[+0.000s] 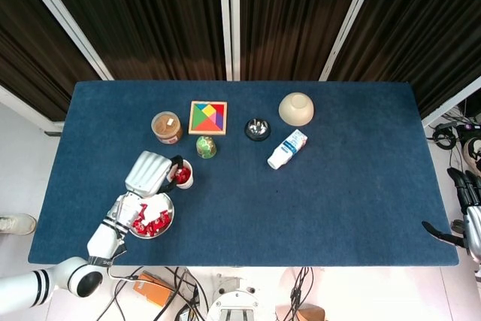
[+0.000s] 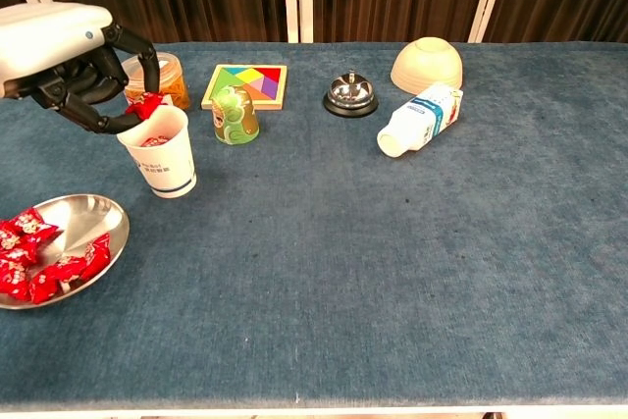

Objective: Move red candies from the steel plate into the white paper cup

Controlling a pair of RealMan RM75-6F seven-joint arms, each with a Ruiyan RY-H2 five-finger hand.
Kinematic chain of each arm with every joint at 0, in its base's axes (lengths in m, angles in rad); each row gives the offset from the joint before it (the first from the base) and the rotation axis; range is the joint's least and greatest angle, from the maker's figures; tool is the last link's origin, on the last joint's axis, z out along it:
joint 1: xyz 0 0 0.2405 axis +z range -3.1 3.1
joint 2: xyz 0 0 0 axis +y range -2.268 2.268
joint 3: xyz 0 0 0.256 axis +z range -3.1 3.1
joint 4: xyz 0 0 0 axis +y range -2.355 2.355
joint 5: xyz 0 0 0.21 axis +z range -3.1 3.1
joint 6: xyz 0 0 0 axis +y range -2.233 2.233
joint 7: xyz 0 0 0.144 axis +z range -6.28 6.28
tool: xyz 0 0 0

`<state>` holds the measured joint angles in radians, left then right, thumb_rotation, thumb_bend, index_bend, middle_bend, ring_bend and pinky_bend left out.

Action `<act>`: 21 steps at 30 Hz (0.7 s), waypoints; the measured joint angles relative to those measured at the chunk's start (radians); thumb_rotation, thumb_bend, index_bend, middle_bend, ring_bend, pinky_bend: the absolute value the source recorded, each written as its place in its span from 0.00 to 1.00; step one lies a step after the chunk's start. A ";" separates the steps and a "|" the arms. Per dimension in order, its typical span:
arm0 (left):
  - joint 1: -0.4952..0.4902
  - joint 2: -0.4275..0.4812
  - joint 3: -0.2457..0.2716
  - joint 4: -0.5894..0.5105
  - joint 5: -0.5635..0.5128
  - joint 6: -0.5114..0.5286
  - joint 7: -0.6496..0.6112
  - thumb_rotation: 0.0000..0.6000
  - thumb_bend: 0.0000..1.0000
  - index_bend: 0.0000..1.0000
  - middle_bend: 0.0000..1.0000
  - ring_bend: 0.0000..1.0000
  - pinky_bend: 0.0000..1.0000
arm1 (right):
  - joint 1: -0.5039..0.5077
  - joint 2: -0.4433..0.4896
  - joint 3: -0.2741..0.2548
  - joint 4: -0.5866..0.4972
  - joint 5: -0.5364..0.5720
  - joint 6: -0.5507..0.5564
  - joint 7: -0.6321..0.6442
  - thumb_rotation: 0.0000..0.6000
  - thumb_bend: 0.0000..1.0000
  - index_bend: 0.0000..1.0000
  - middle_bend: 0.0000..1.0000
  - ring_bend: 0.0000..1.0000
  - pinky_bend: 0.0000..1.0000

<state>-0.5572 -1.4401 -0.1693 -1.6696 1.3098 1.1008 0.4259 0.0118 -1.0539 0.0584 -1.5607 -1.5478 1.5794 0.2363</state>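
Left robot hand [image 2: 74, 71] pinches a red candy [image 2: 147, 105] over the white paper cup [image 2: 160, 152]; several remain on the steel plate [image 2: 93, 213].

Blue cloth-covered counter [image 2: 412, 282]. Toward the rear edge, left to right: a clear jar [image 2: 157, 79] with tan contents; a tangram puzzle [image 2: 247, 84] of coloured pieces lying flat in a wooden frame; a metal call bell [image 2: 350, 94]; a cream bowl [image 2: 427, 64] turned upside down. A small green figurine [image 2: 235, 115] stands just in front of the puzzle. A white bottle [image 2: 420, 120] with a blue label lies on its side near the bowl.
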 measured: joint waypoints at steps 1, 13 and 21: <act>-0.002 -0.001 0.000 0.002 -0.007 0.000 0.012 1.00 0.32 0.52 0.85 0.81 0.83 | 0.000 0.000 0.000 0.000 0.000 -0.001 0.000 1.00 0.20 0.02 0.16 0.11 0.17; -0.014 0.008 0.017 -0.003 -0.058 0.002 0.056 1.00 0.28 0.36 0.85 0.81 0.83 | 0.006 -0.003 0.002 0.000 0.001 -0.012 -0.002 1.00 0.20 0.02 0.16 0.10 0.17; -0.013 0.015 0.025 -0.009 -0.053 0.019 0.048 1.00 0.26 0.32 0.85 0.81 0.83 | 0.006 -0.001 0.002 -0.005 -0.001 -0.011 -0.005 1.00 0.20 0.02 0.16 0.11 0.17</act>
<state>-0.5701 -1.4248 -0.1448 -1.6788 1.2567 1.1202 0.4743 0.0177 -1.0545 0.0609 -1.5654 -1.5486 1.5684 0.2316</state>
